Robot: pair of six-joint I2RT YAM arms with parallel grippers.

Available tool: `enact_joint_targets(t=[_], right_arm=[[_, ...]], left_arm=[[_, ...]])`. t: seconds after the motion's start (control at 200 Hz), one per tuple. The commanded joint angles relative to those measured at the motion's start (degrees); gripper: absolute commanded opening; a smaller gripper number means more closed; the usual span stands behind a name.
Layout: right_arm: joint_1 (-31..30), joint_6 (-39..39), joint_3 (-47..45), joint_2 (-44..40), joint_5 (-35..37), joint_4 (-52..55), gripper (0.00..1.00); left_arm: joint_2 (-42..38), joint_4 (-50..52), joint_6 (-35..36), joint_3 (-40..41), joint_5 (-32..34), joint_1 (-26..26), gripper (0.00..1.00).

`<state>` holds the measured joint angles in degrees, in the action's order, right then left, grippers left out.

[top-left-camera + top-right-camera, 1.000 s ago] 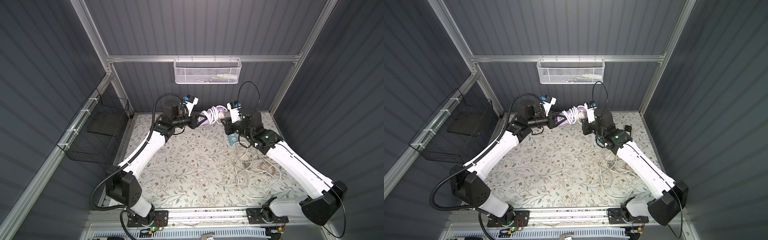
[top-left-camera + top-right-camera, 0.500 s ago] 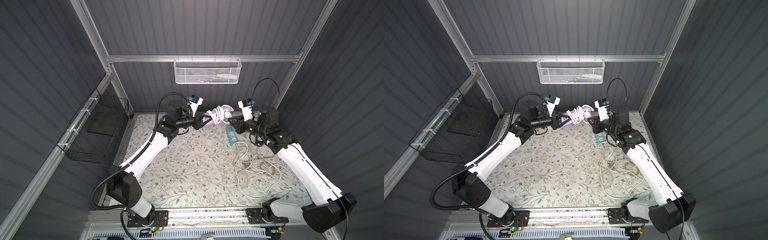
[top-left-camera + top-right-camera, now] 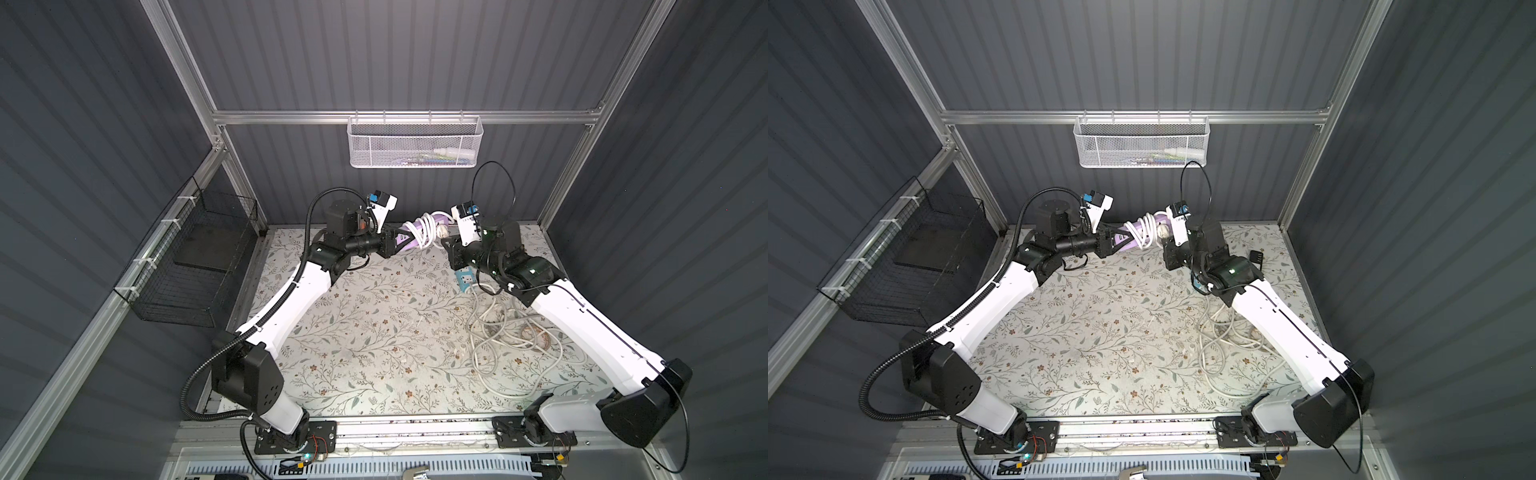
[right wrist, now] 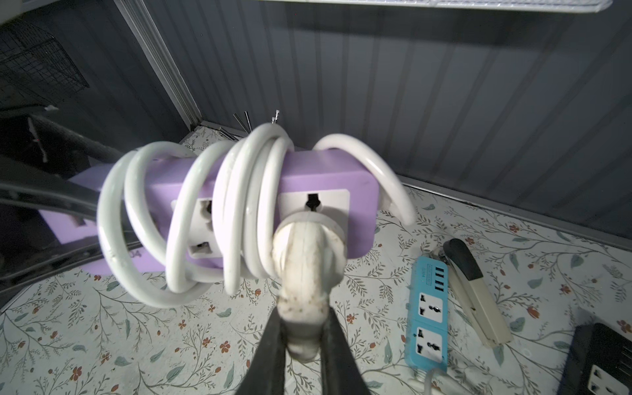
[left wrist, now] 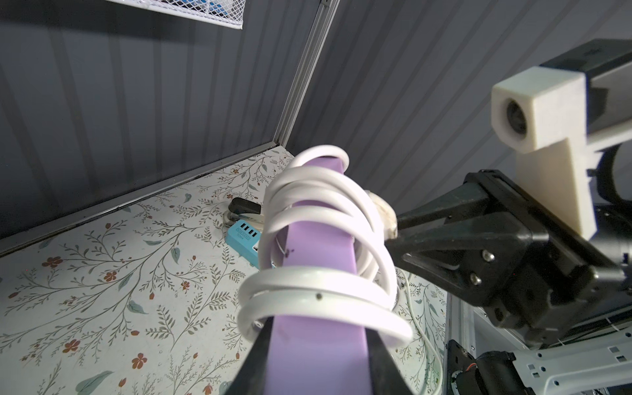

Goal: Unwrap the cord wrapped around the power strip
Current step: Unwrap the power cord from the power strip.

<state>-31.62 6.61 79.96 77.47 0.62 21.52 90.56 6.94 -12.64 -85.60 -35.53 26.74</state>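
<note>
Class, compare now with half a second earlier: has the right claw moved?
Yes. The right claw, gripping the plug, has shifted toward the left arm: further inside the mesh basket's right end than before.

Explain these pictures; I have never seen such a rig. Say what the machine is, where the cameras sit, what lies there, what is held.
It is two white robot arms over a floral mat. Two pictures look down from overhead; the two close-ups come from cameras on the wrists. The left hand grips one end of a purple power strip, lifted off the mat, with a white cord coiled around it. The right hand pinches the cord's plug. On the mat lie a blue power strip, a stapler and loose cables.
</note>
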Motion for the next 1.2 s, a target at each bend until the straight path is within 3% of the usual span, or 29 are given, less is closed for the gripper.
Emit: enact_joint_targets(t=[0.0,0.125,0.27,0.35,0.575,0.715,1.056,1.196], right_arm=[[3.95,0.3,0.81,-4.12,-8.4,-0.42,0.0],[10.59,1.29,-1.06,-5.59,-11.96,-1.04,0.0],[11.83,1.87,-1.74,-5.66,-13.42,-1.55,0.0],[10.08,2.46,-2.09,-5.42,-13.71,-2.61,0.0],[-2.19,1.47,1.14,-0.85,-9.16,-1.99,0.0],[-3.51,1.28,1.65,-0.41,-7.77,-1.77,0.0],[11.39,1.66,-0.92,-5.62,-13.58,-0.19,0.0],[12.32,1.59,-1.55,-5.93,-14.26,-0.38,0.0]], left_arm=[[0.23,-4.3,0.58,-0.35,4.36,0.15,0.0],[0.07,-4.3,0.6,-0.36,4.42,0.15,0.0],[0.01,-4.3,0.59,-0.36,4.38,0.15,0.0],[0.05,-4.3,0.6,-0.4,4.41,0.15,0.0],[0.14,-4.39,0.6,-0.31,4.53,0.15,0.0],[0.05,-4.43,0.63,-0.27,4.6,0.15,0.0],[-0.12,-4.39,0.64,-0.27,4.68,0.15,0.0],[-0.04,-4.41,0.61,-0.31,4.76,0.15,0.0]])
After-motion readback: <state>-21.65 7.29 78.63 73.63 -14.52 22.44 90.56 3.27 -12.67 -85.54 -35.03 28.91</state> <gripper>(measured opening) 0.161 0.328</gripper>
